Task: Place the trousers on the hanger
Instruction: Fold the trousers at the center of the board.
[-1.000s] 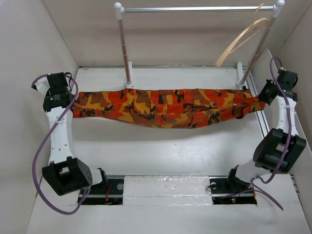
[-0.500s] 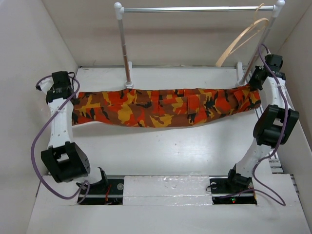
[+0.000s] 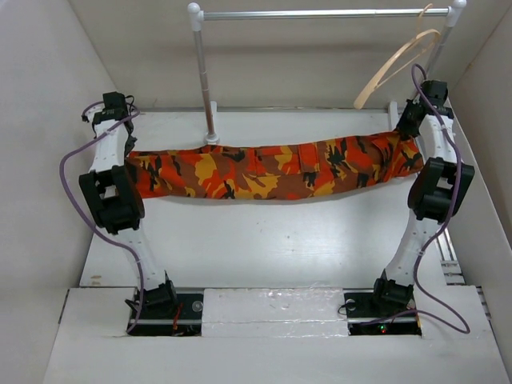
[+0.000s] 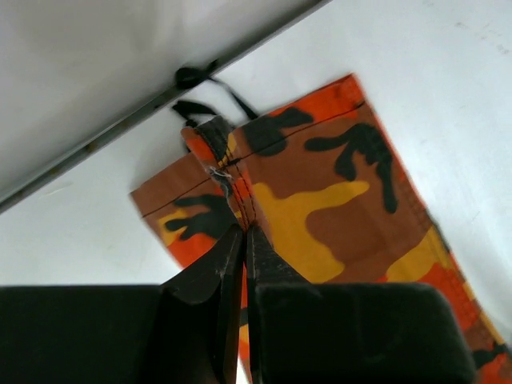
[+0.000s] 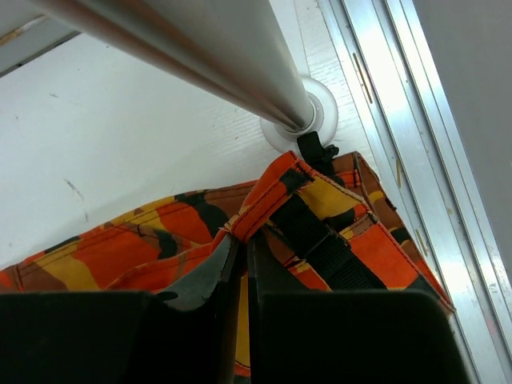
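In the overhead view, the trousers (image 3: 272, 170) are hanging stretched in a long band between the two arms, sagging slightly in the middle above the white table (image 3: 264, 248). The left gripper (image 3: 128, 150) is pinching their left end and the right gripper (image 3: 406, 132) is pinching their right end. The hanger (image 3: 396, 68) is dangling from the right end of the clothes rail (image 3: 320, 14), above and just behind the right gripper, apart from the cloth.

In the left wrist view, the left gripper (image 4: 242, 232) is squeezing its fingers fully together on a stitched seam of the trousers (image 4: 336, 208). The cloth is spreading out beyond the tips, with a dark cord (image 4: 196, 108) trailing at its far edge near the wall.

In the right wrist view, the right gripper (image 5: 242, 238) is clamping nearly closed on a folded edge of the trousers (image 5: 152, 244). The rail's post (image 5: 200, 56) is running overhead to its round base (image 5: 320, 120), which is sitting just beyond the cloth, beside a metal track (image 5: 400, 160).
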Available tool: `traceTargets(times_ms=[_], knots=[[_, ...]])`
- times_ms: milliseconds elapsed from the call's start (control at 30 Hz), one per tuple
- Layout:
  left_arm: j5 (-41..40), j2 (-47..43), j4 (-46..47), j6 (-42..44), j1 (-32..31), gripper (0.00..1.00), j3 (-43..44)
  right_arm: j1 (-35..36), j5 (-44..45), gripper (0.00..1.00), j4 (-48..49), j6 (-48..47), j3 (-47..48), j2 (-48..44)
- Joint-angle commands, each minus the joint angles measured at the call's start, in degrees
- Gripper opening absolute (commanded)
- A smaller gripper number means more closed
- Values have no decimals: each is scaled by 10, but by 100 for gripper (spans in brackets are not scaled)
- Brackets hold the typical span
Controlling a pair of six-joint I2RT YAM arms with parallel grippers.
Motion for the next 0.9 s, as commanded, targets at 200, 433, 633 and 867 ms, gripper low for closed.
traceTargets(times_ms=[200, 433, 633, 867], knots=[[-51, 71, -2, 22, 4, 0, 163, -10, 20, 0, 80, 37, 41, 19], [9, 77, 68, 68, 4, 20, 141, -10, -24, 73, 131, 42, -82, -48], [28, 74, 54, 79, 4, 55, 146, -5, -46, 79, 173, 37, -197, -130], [52, -44, 66, 53, 4, 57, -63, -30, -92, 80, 201, 24, -314, -225]])
